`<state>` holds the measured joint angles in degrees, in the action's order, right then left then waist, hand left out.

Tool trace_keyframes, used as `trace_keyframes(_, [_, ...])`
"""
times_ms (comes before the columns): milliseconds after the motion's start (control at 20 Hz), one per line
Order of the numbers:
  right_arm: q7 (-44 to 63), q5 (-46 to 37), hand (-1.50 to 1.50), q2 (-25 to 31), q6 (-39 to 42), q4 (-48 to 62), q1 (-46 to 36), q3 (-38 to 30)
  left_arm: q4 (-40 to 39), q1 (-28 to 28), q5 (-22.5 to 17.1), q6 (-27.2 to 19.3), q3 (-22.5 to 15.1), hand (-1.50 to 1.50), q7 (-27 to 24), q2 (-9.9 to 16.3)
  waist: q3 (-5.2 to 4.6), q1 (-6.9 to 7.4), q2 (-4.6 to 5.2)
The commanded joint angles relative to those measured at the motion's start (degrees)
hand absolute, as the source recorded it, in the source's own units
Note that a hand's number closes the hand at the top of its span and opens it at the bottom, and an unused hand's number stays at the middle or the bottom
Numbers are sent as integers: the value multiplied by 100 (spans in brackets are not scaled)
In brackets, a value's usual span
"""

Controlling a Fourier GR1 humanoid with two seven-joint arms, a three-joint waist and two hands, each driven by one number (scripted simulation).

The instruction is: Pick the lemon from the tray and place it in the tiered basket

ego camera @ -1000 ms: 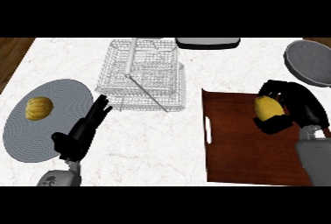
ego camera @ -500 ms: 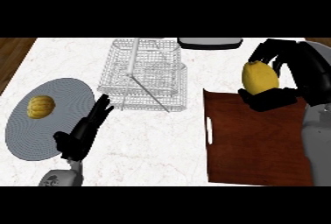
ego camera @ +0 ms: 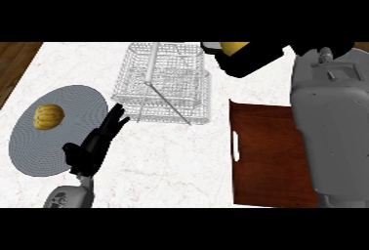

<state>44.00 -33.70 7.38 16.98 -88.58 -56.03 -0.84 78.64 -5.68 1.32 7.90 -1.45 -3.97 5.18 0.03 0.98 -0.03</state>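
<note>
near the frame's top edge the black right hand (ego camera: 249, 58) curls round the yellow lemon (ego camera: 234, 47), carried just right of the white wire tiered basket (ego camera: 164, 83) for placing, while the left hand (ego camera: 97, 141) rests lower left, fingers straight.

Right forearm extended far forward, grey casing filling the right side of the head view. Right hand (ego camera: 249, 59) at its far end, fingers curled around the lemon (ego camera: 234, 47). Left hand (ego camera: 93, 146) low and near the body, fingers straight, pointing forward, holding nothing.
</note>
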Motion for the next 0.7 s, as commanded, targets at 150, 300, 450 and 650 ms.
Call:
trace_keyframes(150, [-49,-421,150,-650,-954,2039,-1354,-15,-53,-386,-117,74,102,0,228,5,-10,43,38])
trace_keyframes(300, [-87,-276,150,-725,-956,2776,-1923,24,-415,-293,63,60,43,0,-241,-21,-12,37,41])
trace_keyframes(450, [-438,-132,150,-732,-1236,3568,-2152,-60,-11,-114,56,0,-89,0,12,-152,-10,80,41])
trace_keyframes(650, [-1178,-27,150,-736,-1762,4676,-2303,-20,18,-296,75,21,-105,0,177,-135,-11,145,74])
